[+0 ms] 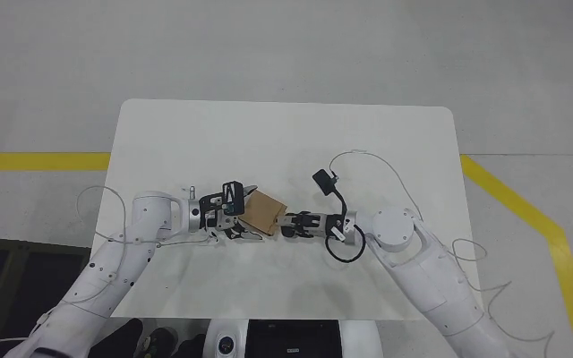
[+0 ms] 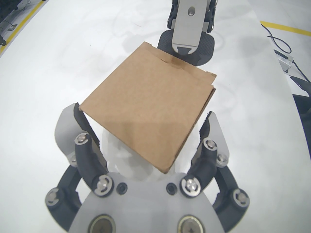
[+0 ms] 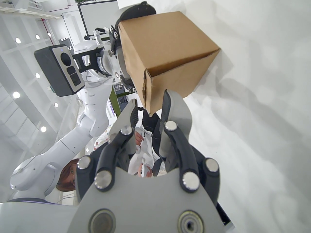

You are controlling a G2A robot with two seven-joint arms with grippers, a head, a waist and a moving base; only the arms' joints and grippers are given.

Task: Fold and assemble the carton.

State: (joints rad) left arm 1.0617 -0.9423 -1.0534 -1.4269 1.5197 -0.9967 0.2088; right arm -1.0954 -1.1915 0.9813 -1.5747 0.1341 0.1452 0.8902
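Note:
A brown cardboard carton [image 1: 262,212] sits between my two grippers at the middle of the white table [image 1: 295,134], partly opened into a box shape. My left gripper [image 2: 143,117] has its fingers spread across the carton's [image 2: 148,107] width, one pad at each side edge. From the opposite side, my right gripper [image 3: 150,104] straddles the carton's [image 3: 167,49] near corner. Its fingers are slightly apart, and a small gap shows beside one finger [image 3: 132,112]. In the left wrist view, the right gripper's upper finger [image 2: 190,13] rests over the carton's far edge.
A black cable [image 1: 345,242] loops beside the right arm, and a thin white wire [image 1: 385,166] runs across the table behind it. Yellow floor tape [image 1: 54,161] runs past both sides of the table. The table's far half is bare.

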